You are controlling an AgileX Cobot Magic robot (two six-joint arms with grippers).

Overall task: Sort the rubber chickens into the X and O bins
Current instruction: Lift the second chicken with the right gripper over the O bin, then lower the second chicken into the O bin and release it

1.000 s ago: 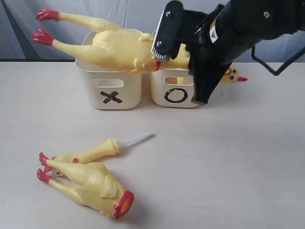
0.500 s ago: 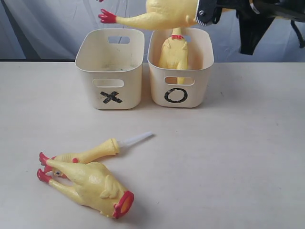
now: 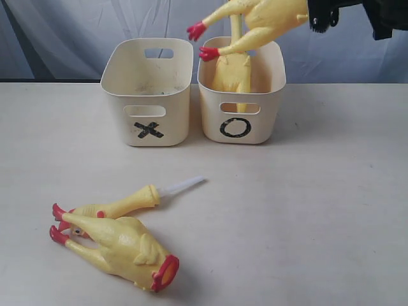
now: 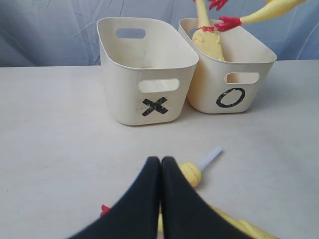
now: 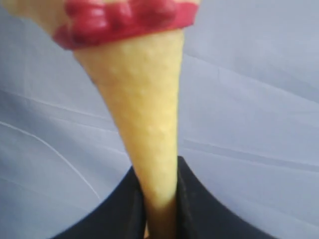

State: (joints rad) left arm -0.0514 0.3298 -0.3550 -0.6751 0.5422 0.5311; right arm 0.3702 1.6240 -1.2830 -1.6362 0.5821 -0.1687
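1. The right gripper (image 5: pixel 159 199) is clamped narrowly on the neck of a long-necked chicken (image 3: pixel 271 14), close to its red neck ring (image 5: pixel 124 20).
2. This chicken is held in the air above the O bin (image 3: pixel 271 108). Its legs are pointed toward the X bin side, and one red foot (image 3: pixel 208 53) is seen at the level of the O bin's rim.
3. A second long-necked chicken (image 3: pixel 231 73) is stood inside the O bin, neck upward.
4. The X bin (image 3: pixel 115 111) is set just beside the O bin on the table (image 3: pixel 319 210), to its left in the exterior view. Both marks are turned toward that camera.
5. The thin chicken (image 3: pixel 124 203) is laid on the table in front of the X bin, well apart from it. Its white tube (image 3: pixel 182 186) is pointed toward the bins.
6. The headless chicken (image 3: pixel 121 245) is laid just beside the thin chicken, with its feet overlapping the thin chicken's head in the exterior view. Its red-rimmed neck opening (image 3: pixel 164 273) is turned away from the bins.
7. The left gripper (image 4: pixel 160 167) is seen with its jaws pressed flat together, gripping nothing. It is held well above the table, out of the exterior view.
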